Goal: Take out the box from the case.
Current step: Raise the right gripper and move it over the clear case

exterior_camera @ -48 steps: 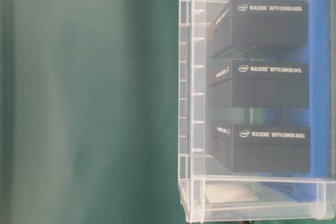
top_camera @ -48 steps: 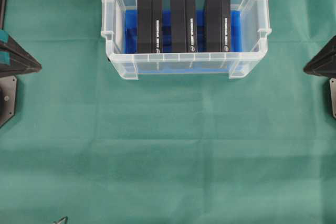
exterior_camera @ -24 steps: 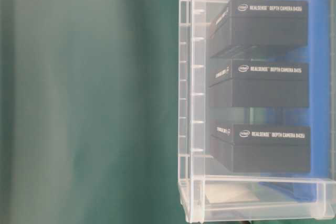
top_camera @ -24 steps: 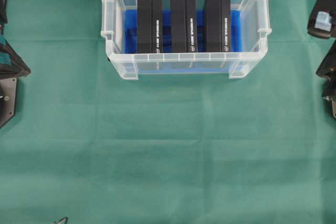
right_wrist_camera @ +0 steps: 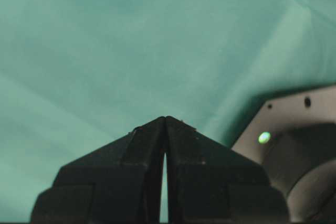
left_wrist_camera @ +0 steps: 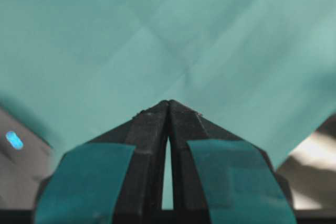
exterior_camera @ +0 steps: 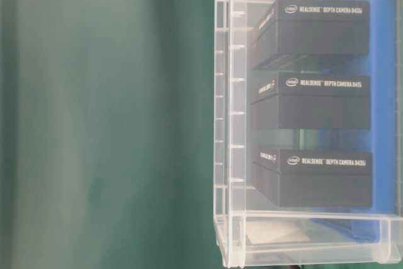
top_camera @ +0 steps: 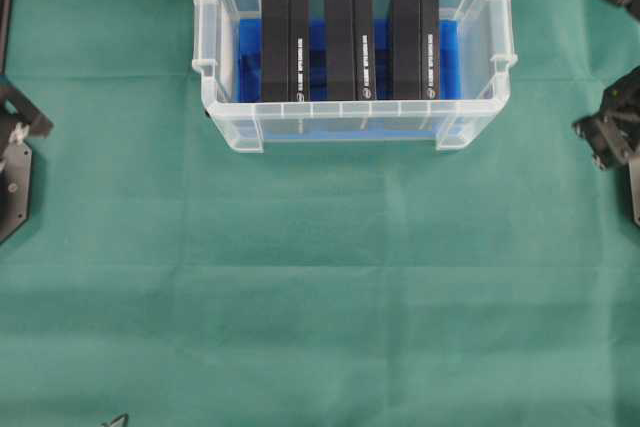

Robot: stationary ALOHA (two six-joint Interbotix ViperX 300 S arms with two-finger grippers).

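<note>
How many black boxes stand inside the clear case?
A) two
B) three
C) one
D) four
B: the overhead view shows three black boxes, left, middle and right, side by side inside the case.

Green-clothed table (top_camera: pixel 320 297), the clear case (top_camera: pixel 355 125) directly on it near the far edge.

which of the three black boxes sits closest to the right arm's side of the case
The rightmost box in the overhead view; the other two stand to its left inside the case.
</note>
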